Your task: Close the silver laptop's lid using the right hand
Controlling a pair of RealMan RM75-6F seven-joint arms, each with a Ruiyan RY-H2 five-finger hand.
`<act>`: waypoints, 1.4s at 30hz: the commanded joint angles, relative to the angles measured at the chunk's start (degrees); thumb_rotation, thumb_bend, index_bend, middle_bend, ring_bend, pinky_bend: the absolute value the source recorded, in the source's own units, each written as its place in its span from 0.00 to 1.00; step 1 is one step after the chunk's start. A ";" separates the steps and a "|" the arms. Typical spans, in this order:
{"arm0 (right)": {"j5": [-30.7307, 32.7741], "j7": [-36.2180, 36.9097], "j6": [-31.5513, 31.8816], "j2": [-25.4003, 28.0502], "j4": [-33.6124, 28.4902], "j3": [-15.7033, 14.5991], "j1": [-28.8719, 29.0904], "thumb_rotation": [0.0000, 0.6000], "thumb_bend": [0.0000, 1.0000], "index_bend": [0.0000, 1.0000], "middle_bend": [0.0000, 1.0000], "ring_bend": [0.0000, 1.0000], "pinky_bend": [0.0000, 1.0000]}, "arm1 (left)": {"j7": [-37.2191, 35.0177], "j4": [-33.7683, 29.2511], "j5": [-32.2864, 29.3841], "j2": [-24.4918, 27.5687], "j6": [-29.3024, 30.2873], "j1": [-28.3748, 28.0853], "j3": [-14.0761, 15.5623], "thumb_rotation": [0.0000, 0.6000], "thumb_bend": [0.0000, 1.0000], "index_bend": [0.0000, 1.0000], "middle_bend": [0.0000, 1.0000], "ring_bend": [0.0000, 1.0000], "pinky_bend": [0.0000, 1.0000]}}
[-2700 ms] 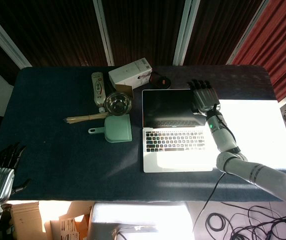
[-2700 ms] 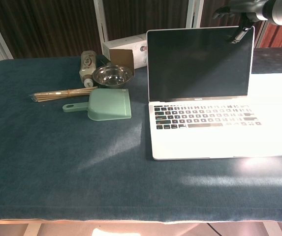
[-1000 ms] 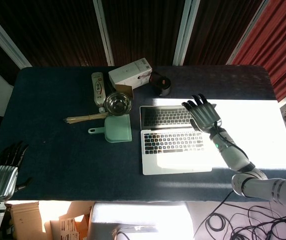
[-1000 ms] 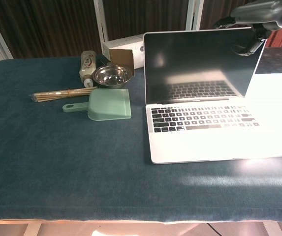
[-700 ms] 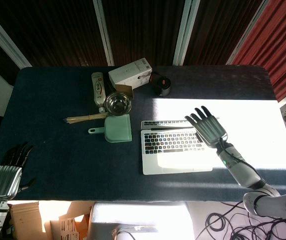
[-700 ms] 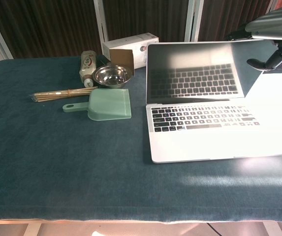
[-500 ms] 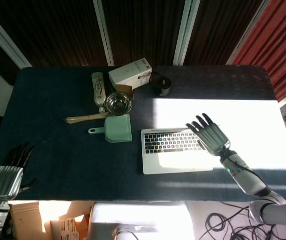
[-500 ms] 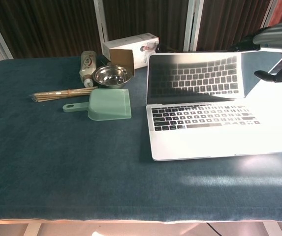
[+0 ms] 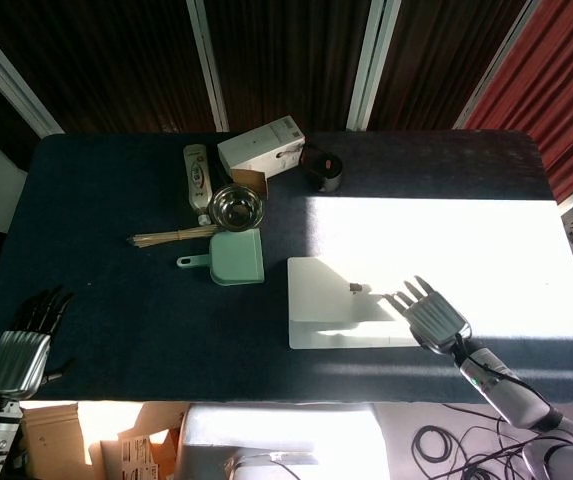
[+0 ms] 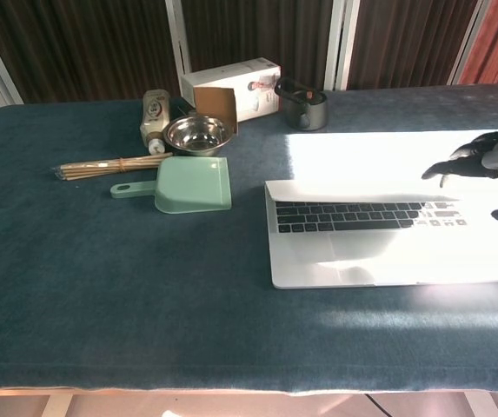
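The silver laptop (image 9: 351, 316) lies just right of the green dustpan (image 9: 234, 257), its lid lowered nearly flat. The right hand (image 9: 428, 312) rests on the lid's right part, fingers spread and holding nothing. The left hand (image 9: 21, 352) hangs off the table's near-left corner, far from the laptop, fingers loosely apart.

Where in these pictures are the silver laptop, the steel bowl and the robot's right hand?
silver laptop (image 9: 336, 315): head view, on the lid's top surface.
steel bowl (image 10: 198, 133): chest view, on the inside of the bowl.
right hand (image 9: 434, 317): head view, on the back of the hand.
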 commanded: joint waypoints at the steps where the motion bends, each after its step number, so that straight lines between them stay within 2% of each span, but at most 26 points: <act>1: -1.55 0.66 0.04 -0.96 1.24 -0.78 -1.25 1.00 0.54 0.00 0.17 0.04 0.08 | -0.20 -0.04 0.12 0.10 0.29 0.11 0.02 1.00 0.08 0.00 0.00 0.00 0.11; 10: -4.55 2.13 -1.42 -2.87 4.18 -1.97 -3.50 1.00 0.54 0.00 0.17 0.04 0.08 | -0.54 -0.06 -0.02 0.29 0.37 0.17 0.05 1.00 0.08 0.00 0.00 0.00 0.11; 24: -4.32 3.34 -5.94 -5.86 8.57 -1.59 -4.42 1.00 0.54 0.00 0.17 0.04 0.07 | -0.76 -0.28 0.17 0.55 0.64 0.32 0.25 1.00 0.08 0.00 0.00 0.00 0.11; 27: -5.17 3.97 -4.78 -5.51 8.02 -1.26 -5.00 1.00 0.54 0.00 0.17 0.04 0.07 | -0.71 -0.50 0.12 0.68 0.77 0.43 0.26 1.00 0.08 0.00 0.00 0.00 0.11; 29: -7.17 5.53 -1.58 -4.51 6.68 -0.73 -6.08 1.00 0.54 0.00 0.17 0.04 0.07 | -0.78 -0.65 0.32 0.77 1.23 0.59 0.27 1.00 0.08 0.00 0.00 0.00 0.11; 35: -15.12 10.21 16.31 -0.88 4.48 1.62 -12.60 1.00 0.53 0.00 0.12 0.02 0.05 | -0.74 -0.76 1.35 0.89 2.95 1.27 0.50 1.00 0.08 0.00 0.00 0.00 0.11; 42: -14.58 11.13 34.24 2.25 3.41 3.51 -23.61 1.00 0.41 0.00 0.01 0.00 0.00 | 0.43 -1.84 2.07 1.31 4.95 2.50 0.89 1.00 0.08 0.00 0.00 0.00 0.11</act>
